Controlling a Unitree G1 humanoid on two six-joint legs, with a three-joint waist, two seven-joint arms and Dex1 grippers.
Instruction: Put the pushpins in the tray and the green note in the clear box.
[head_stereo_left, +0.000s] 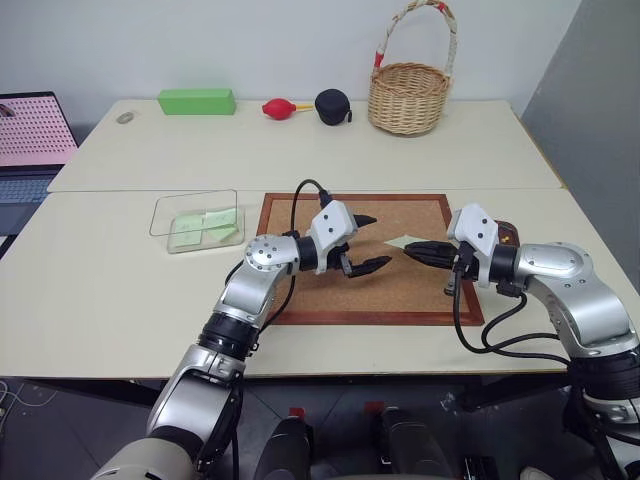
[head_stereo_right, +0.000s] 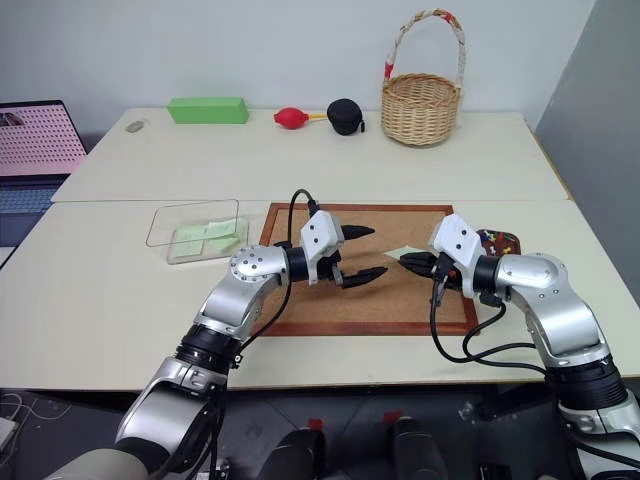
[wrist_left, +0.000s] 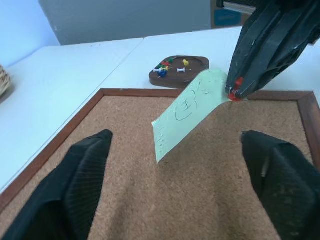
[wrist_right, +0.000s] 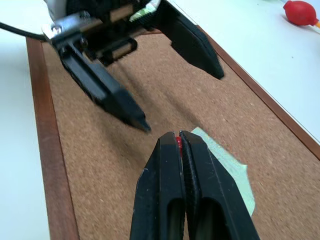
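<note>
My right gripper (wrist_right: 177, 140) is shut on a red pushpin (wrist_left: 235, 91) over the corkboard (head_stereo_left: 400, 292). The pale green note (wrist_left: 187, 112) hangs from that pin, its pinned corner lifted and the rest sloping down toward the cork. My left gripper (head_stereo_left: 378, 241) stands open just left of the note, one finger on each side and nothing between them. The dark brown tray (wrist_left: 172, 84) sits past the board's right edge behind the right gripper, with several coloured pushpins in it. The clear box (head_stereo_left: 163, 224) lies left of the board with green notes inside.
A wicker basket (head_stereo_left: 408, 95), a bright green block (head_stereo_left: 196, 101), a red bulb (head_stereo_left: 277, 107) and a black round case (head_stereo_left: 332, 106) stand along the back of the table. A laptop (head_stereo_left: 30, 140) is at the far left.
</note>
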